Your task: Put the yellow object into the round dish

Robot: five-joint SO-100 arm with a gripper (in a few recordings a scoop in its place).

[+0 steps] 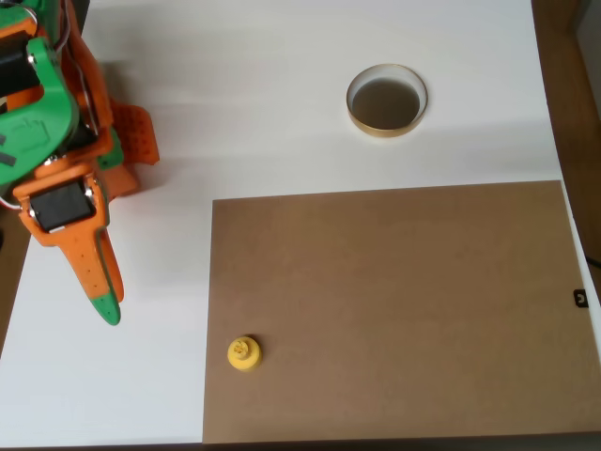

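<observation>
Standing at lower left on the brown board point(394, 310), the yellow object point(244, 353) is seen; the round dish point(386, 101) upper right; gripper point(105, 305) at left, fingers part open, nothing held; no writing readable

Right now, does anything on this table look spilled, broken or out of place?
Nothing stands out. The peg stands on the brown board, the dish sits empty on the white table.

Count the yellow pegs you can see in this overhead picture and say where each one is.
1. The yellow peg stands near the lower-left corner of the brown board, far from the round dish on the white table. Nothing suggests another is hidden.
</observation>
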